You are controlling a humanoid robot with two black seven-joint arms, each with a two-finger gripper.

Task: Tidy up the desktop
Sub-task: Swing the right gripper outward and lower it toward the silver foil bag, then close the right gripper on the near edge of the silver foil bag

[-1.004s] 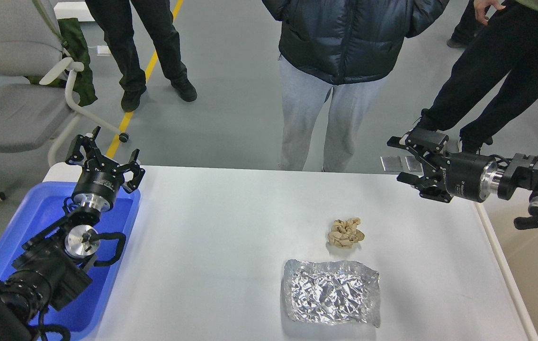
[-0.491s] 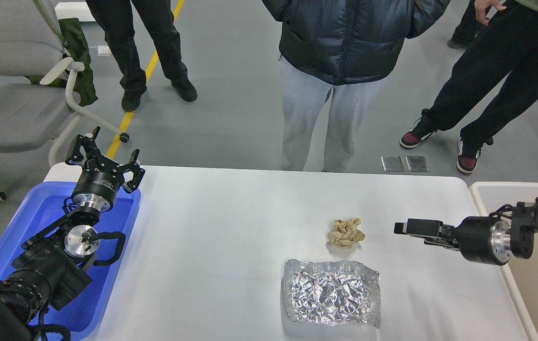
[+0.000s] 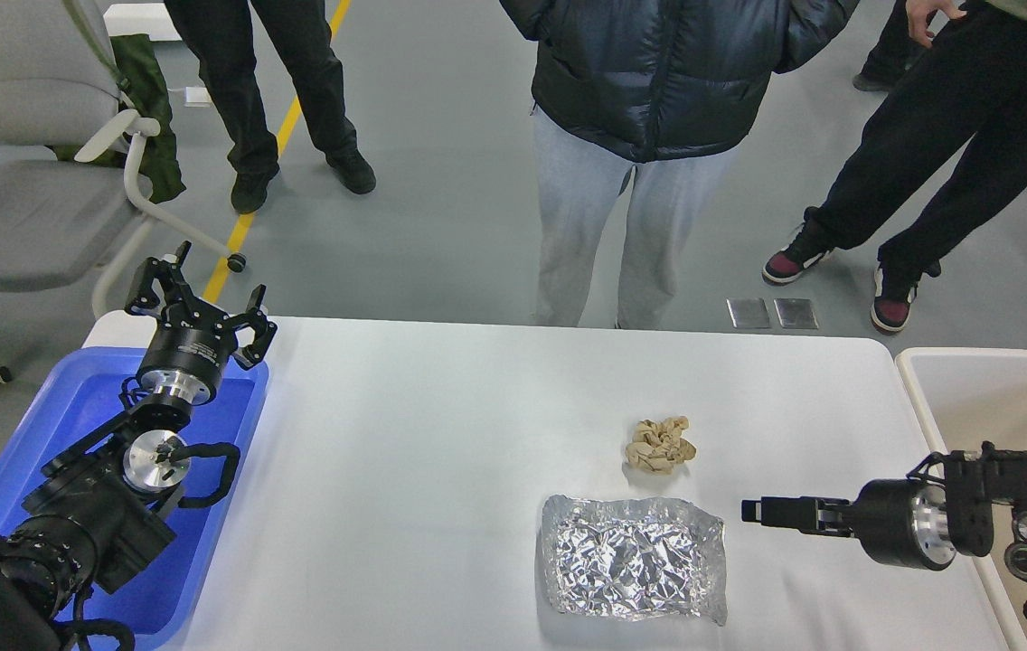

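The white desktop (image 3: 423,425) fills the middle of the head view. On it lie a crumpled tan paper ball (image 3: 658,445) and, just in front of it, a crinkled silver foil sheet (image 3: 633,558). My right gripper (image 3: 756,512) comes in from the right, low over the desktop, pointing left at the foil's right edge with a small gap. It is seen edge-on as one thin bar, so its fingers cannot be told apart. My left gripper (image 3: 199,291) is open and empty, raised over the far end of the blue tray (image 3: 70,407).
An off-white rimmed bin (image 3: 975,380) stands off the desktop's right edge, behind my right arm. Four people stand on the floor beyond the far edge. A grey office chair (image 3: 25,199) is at the far left.
My right arm has come down and toward me, from above the far right corner to low beside the foil, and has turned edge-on. The left arm, paper and foil have not moved.
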